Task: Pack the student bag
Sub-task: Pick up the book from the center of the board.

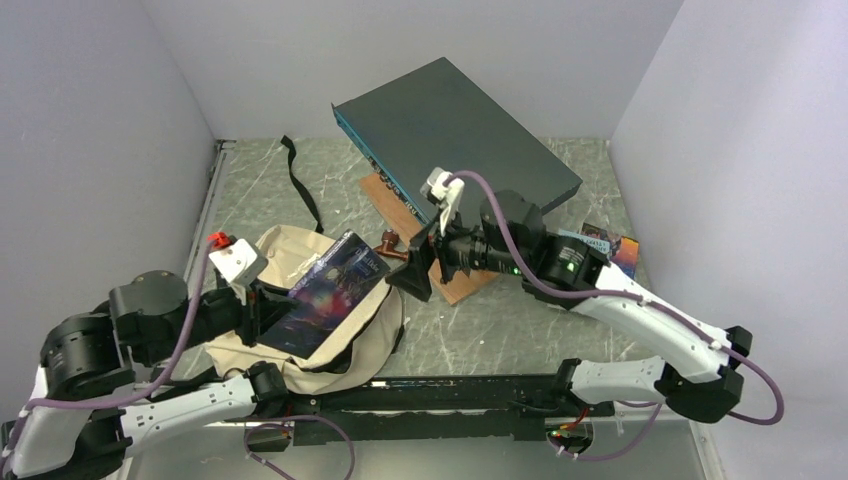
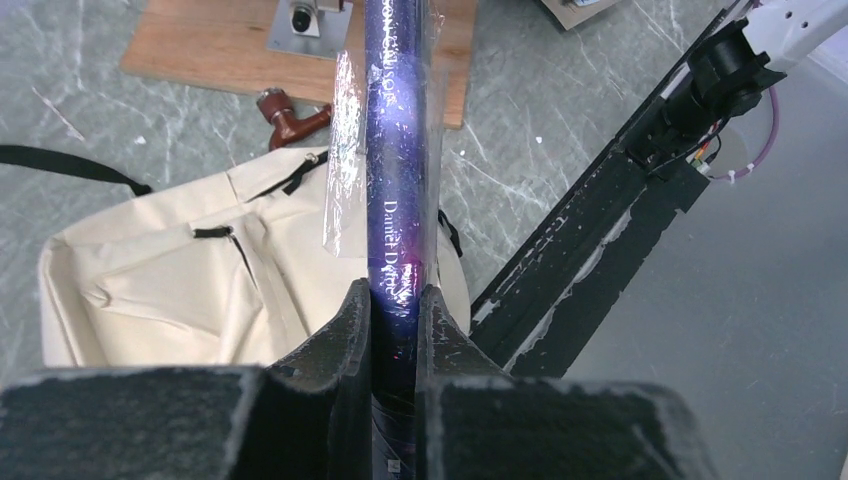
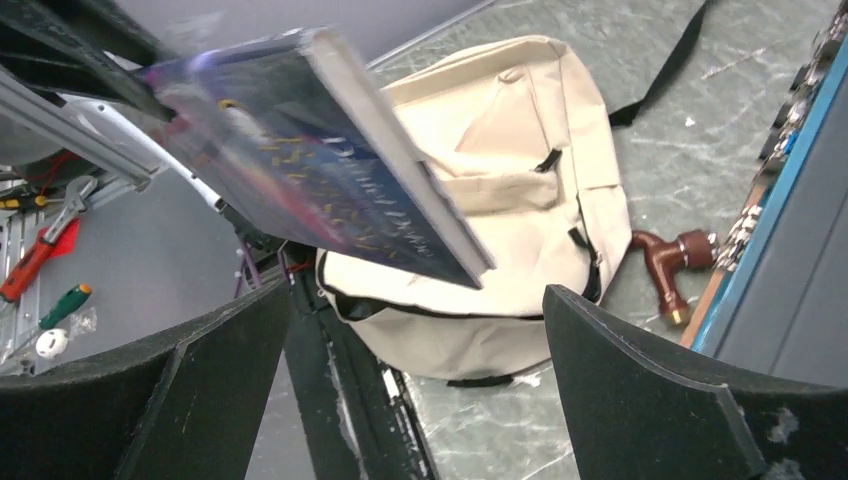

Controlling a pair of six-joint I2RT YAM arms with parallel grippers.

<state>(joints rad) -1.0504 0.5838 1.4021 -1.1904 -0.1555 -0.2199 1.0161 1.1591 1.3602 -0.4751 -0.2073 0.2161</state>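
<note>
The left gripper point(image 2: 395, 300) clamps a dark blue, plastic-wrapped book point(image 2: 400, 150) by its near end, fingers point(image 2: 350, 330) pressed flat against both covers, holding it tilted above the student bag point(image 1: 372, 340). The cream backpack lies flat on the grey marbled table point(image 1: 500, 340) at the near left, directly in front of the left arm, its front pocket facing up and one black strap point(image 1: 300, 180) trailing toward the back wall. Whether the book's lower edge touches the fabric cannot be told.

The right gripper point(image 1: 415, 265) hovers just beside the book's far corner – fingers point(image 3: 640, 400) spread wide, nothing between them – and its camera looks past the book down onto the bag.

Behind the bag, a brown pipe-shaped fitting point(image 1: 392, 245) lies against a wooden board point(image 1: 462, 285). A large dark grey flat box point(image 1: 460, 130) rests tilted on that board – one end raised toward the back wall.
</note>
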